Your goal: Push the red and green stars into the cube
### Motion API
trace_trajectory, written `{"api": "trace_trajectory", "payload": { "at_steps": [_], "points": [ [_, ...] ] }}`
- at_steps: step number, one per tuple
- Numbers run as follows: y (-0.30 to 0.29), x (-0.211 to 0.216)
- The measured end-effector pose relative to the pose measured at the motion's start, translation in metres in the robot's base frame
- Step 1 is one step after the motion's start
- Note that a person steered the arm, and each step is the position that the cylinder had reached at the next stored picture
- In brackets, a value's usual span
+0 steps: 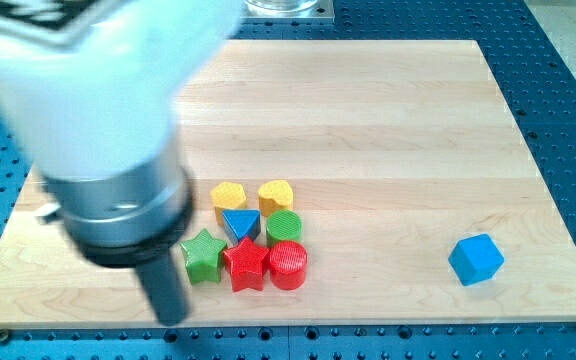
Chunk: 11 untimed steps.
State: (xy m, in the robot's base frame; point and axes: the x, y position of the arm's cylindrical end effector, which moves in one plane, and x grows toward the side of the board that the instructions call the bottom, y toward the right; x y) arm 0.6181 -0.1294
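Observation:
A green star and a red star lie side by side, touching, near the view's bottom, left of centre. The blue cube sits alone far to the view's right, near the board's bottom edge. My tip rests on the board just below and left of the green star, a short gap away from it. The arm's blurred white and grey body fills the view's upper left.
A red cylinder touches the red star's right side. Above the stars sit a blue triangle, a green cylinder, a yellow hexagon and a second yellow block. The wooden board lies on a blue perforated table.

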Motion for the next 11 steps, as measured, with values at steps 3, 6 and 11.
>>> {"api": "trace_trajectory", "payload": {
  "at_steps": [3, 6, 11],
  "points": [
    [0.011, -0.035],
    [0.102, -0.026],
    [0.177, -0.074]
  ]
}}
